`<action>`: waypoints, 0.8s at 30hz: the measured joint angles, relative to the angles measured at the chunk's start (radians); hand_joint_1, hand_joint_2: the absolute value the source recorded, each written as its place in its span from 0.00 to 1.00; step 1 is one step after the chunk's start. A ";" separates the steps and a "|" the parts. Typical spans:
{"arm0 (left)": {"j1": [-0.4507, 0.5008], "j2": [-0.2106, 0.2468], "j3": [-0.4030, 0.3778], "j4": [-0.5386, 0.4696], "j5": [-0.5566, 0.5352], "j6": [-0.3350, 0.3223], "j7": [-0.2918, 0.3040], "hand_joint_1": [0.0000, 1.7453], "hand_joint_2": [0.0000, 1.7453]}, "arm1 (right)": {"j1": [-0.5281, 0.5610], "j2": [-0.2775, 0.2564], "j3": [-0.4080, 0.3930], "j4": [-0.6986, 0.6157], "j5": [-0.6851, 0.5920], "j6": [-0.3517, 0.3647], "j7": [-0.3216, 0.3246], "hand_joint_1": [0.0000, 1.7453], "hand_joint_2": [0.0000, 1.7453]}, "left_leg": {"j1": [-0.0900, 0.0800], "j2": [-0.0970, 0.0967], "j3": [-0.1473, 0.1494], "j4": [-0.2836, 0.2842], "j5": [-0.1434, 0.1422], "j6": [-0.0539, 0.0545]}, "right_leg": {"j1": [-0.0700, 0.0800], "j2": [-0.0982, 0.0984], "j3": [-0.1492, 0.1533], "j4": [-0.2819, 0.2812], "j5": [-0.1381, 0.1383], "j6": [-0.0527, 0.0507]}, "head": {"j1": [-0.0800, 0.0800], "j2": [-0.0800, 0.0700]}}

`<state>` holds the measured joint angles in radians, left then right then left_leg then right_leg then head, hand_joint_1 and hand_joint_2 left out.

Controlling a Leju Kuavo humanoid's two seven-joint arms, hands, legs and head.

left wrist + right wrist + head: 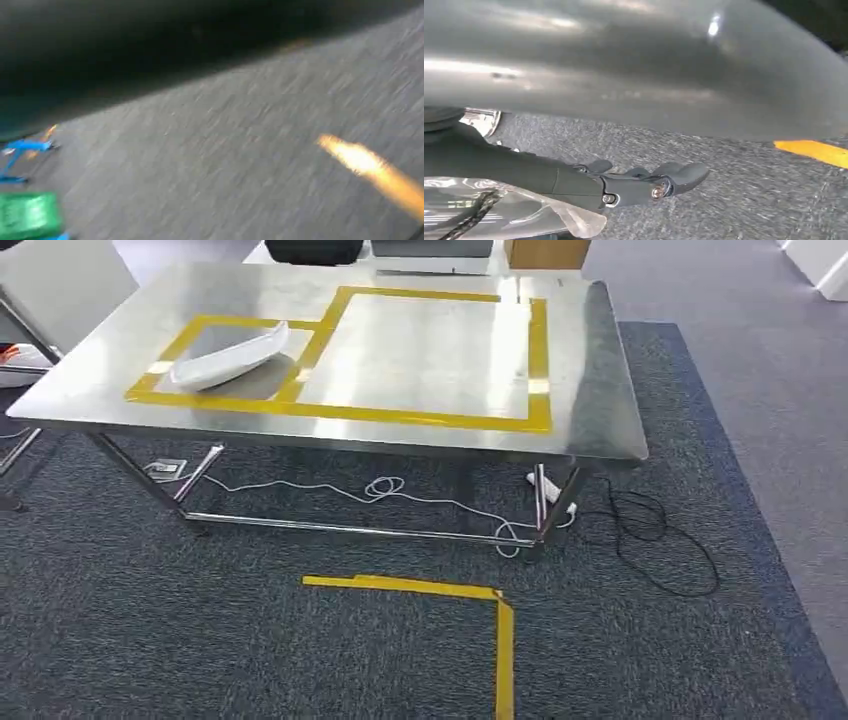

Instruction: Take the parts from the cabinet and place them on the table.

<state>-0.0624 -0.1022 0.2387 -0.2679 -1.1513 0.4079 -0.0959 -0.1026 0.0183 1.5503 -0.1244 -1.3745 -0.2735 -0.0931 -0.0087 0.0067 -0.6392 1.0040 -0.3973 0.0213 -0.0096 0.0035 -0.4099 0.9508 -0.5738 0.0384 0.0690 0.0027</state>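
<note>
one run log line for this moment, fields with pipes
view: facing steel table | on table: white part inside left yellow tape box | right hand: empty | left hand: unseen

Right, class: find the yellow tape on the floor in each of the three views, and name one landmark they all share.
Head view: yellow floor tape, an L-shaped corner in front of the table.
Left wrist view: probably the blurred orange-yellow streak across the floor.
Right wrist view: a yellow strip beyond the right hand.
Shared landmark: the dark grey carpet under the tape.
</note>
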 joint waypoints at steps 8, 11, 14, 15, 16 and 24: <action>0.023 -0.008 0.044 0.046 0.017 -0.055 0.045 0.00 0.00 | 0.001 0.008 -0.010 0.000 -0.016 0.009 0.003 0.00 0.00 | 0.016 -0.005 -0.054 0.242 -0.214 -0.041 | 0.006 -0.017 -0.080 0.007 0.070 -0.050 | -0.007 0.000; 0.023 -0.021 0.065 0.049 0.038 -0.078 0.062 0.00 0.00 | 0.000 0.008 -0.018 0.000 -0.030 0.017 0.000 0.00 0.00 | 0.019 -0.005 -0.021 0.301 -0.166 -0.044 | 0.008 -0.021 -0.132 0.025 0.099 -0.048 | -0.006 0.000; 0.023 -0.035 0.076 0.050 0.045 -0.076 0.084 0.00 0.00 | 0.001 0.008 -0.029 0.000 -0.049 0.021 -0.003 0.00 0.00 | 0.019 -0.008 0.156 0.050 -0.122 -0.031 | 0.008 -0.021 -0.177 0.051 0.118 -0.039 | -0.007 0.000; 0.022 -0.040 0.084 0.050 0.048 -0.073 0.090 0.00 0.00 | 0.000 0.008 -0.036 0.000 -0.057 0.026 -0.005 0.00 0.00 | 0.014 -0.009 0.193 -0.015 -0.144 -0.025 | 0.012 -0.021 -0.185 0.056 0.124 -0.033 | -0.005 0.000; 0.021 -0.048 0.088 0.051 0.053 -0.071 0.096 0.00 0.00 | 0.000 0.008 -0.042 0.000 -0.063 0.032 -0.008 0.00 0.00 | 0.011 -0.009 0.193 -0.025 -0.148 -0.021 | 0.009 -0.023 -0.188 0.055 0.135 -0.025 | -0.005 0.000; 0.025 -0.066 0.117 0.056 0.064 -0.046 0.103 0.00 0.00 | 0.011 0.007 -0.076 0.000 -0.096 0.039 -0.009 0.00 0.00 | 0.005 0.002 0.078 -0.033 -0.045 0.025 | -0.001 -0.007 -0.275 0.330 -0.086 0.007 | 0.002 0.000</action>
<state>-0.0379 -0.1679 0.3559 -0.2121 -1.0876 0.3624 0.0072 -0.0915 0.0252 1.4744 -0.1240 -1.4706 -0.2350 -0.1019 -0.0038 0.0085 -0.5608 0.9713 -0.4418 0.0466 -0.0110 -0.0035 -0.6847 1.2809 -0.6601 0.0452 0.0706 0.0027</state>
